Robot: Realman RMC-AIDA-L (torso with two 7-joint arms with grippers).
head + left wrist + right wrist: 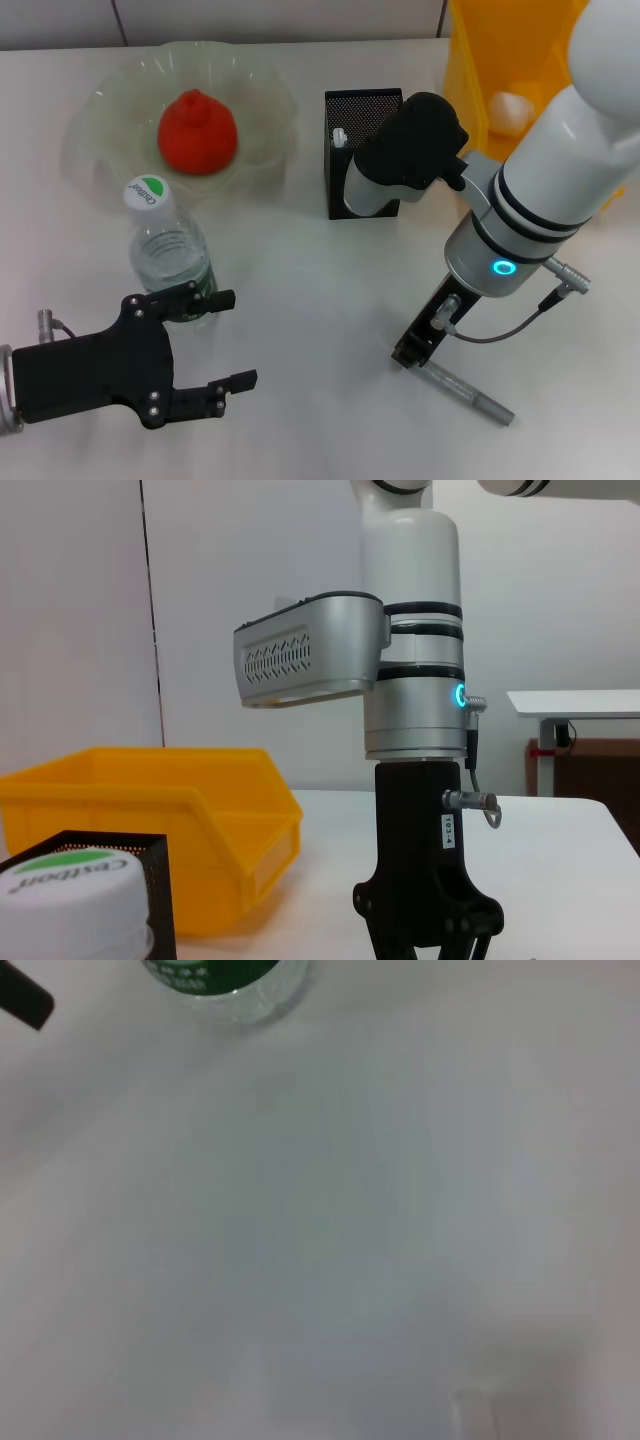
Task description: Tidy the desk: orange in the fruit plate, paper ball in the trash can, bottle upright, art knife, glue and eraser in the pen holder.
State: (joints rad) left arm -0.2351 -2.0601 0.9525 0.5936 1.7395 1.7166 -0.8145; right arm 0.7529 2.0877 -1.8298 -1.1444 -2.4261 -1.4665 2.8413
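Observation:
The orange (pixel 197 130) lies in the pale-green fruit plate (pixel 110 100) at the back left. The bottle (pixel 168 250) stands upright; its cap (pixel 70 905) shows in the left wrist view. My left gripper (pixel 228 340) is open and empty just in front of the bottle. The black mesh pen holder (pixel 362 110) stands mid-table with a white object's top (pixel 340 135) inside. My right gripper (pixel 413 352) points down at the table, at the end of a grey stick, the art knife (pixel 468 395). The paper ball (pixel 510 110) lies in the yellow trash can (pixel 470 60). The eraser is out of view.
The right arm's forearm (pixel 560 170) reaches over the table's right side, its wrist camera hiding part of the pen holder in the head view. In the left wrist view the trash can (pixel 150 810) stands behind the pen holder (pixel 110 855). The right wrist view shows the bottle's base (pixel 222 980).

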